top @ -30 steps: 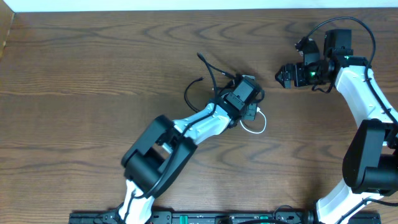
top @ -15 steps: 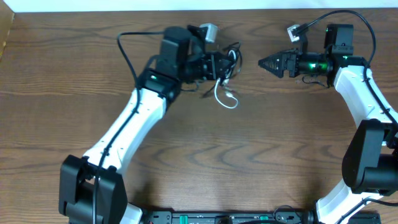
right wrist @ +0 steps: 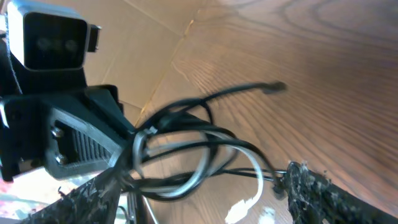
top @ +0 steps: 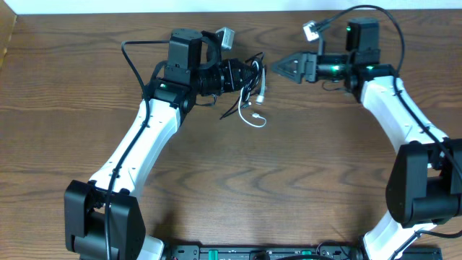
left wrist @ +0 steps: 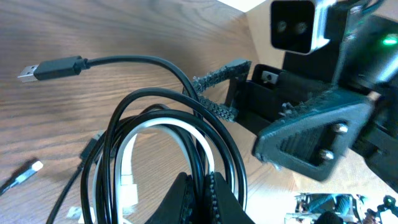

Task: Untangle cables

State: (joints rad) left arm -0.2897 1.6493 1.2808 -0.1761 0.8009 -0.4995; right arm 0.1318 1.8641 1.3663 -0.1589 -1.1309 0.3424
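My left gripper [top: 249, 76] is shut on the tangled cables and holds them up above the table. The black cable [top: 243, 66] loops around the jaws, and the white cable [top: 251, 119] hangs below in a loop with its plug. In the left wrist view the jaws [left wrist: 200, 194] pinch black cable loops [left wrist: 186, 106]; the white cable [left wrist: 144, 129] runs inside them and a USB plug [left wrist: 50, 68] sticks out left. My right gripper [top: 280, 68] is open, pointing left just beside the bundle. In the right wrist view its fingers [right wrist: 199, 199] flank the black cable [right wrist: 186, 112] and the white cable [right wrist: 255, 165].
The wooden table [top: 303, 166] spreads below both arms. A pale wall edge [top: 108, 6] runs along the table's far side. The right arm's own thick black wire [top: 382, 14] arcs above its wrist. The left arm's camera housing [right wrist: 50, 34] faces the right wrist.
My left arm has lifted the cable bundle off the table's middle. My right gripper has moved left, close to the bundle.
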